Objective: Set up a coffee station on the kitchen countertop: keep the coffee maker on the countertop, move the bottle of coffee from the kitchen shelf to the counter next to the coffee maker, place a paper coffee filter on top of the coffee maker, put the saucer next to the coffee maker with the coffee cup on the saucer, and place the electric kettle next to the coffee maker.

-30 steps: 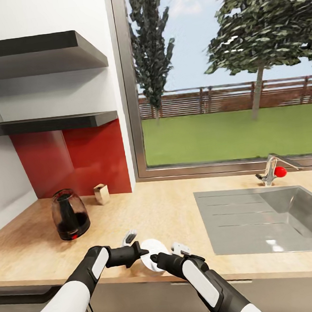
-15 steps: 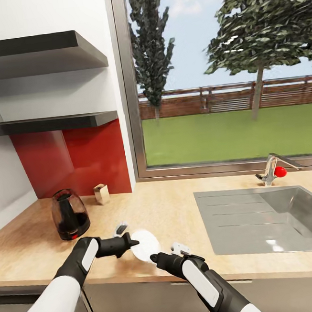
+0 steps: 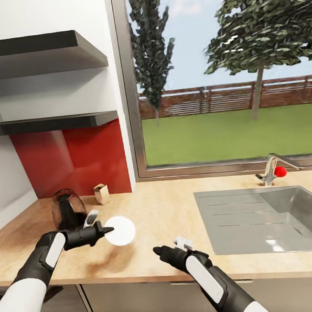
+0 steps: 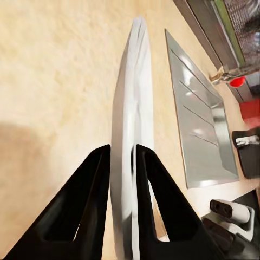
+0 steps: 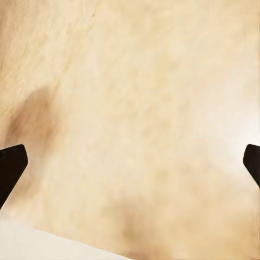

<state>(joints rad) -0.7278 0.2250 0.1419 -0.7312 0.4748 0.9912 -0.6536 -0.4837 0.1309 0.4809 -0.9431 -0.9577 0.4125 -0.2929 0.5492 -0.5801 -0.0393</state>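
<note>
- Wood-grain and pale, the countertop (image 3: 171, 212) runs under both arms, with grey cabinet fronts below its near edge.
- The right arm reaches forward from the lower right of the head view, bent at the elbow, its white forearm ending in the dark right gripper (image 3: 158, 250) low over the near part of the worktop.
- In the right wrist view its two black fingertips (image 5: 12, 165) stand far apart at the frame's edges, jaws wide and holding nothing, with bare wood between them.
- The left arm stretches out from the lower left, forearm roughly level, and the left gripper (image 3: 104, 230) points toward the middle of the worktop.
- Its jaws are closed tight on the rim of the saucer (image 3: 120, 230), a small white plate held above the worktop, with a soft shadow on the wood below it.
- The left wrist view shows the saucer (image 4: 129, 146) edge-on, pinched between the two black fingers (image 4: 86, 200); the head view shows its round face instead.
- That wrist view also takes in the steel sink (image 4: 197, 130) and the right gripper's end.
- Just behind the left gripper stands the kettle (image 3: 68, 209), dark glass, partly hidden by the wrist.
- Near it, against the red wall panel (image 3: 79, 159), sits a small tan object (image 3: 101, 194) too small to identify.
- Farther right lie the sink (image 3: 273, 218) and a tap (image 3: 271, 168) with a red knob.
- Two dark wall shelves (image 3: 51, 123) hang above, beside the window (image 3: 224, 72).
</note>
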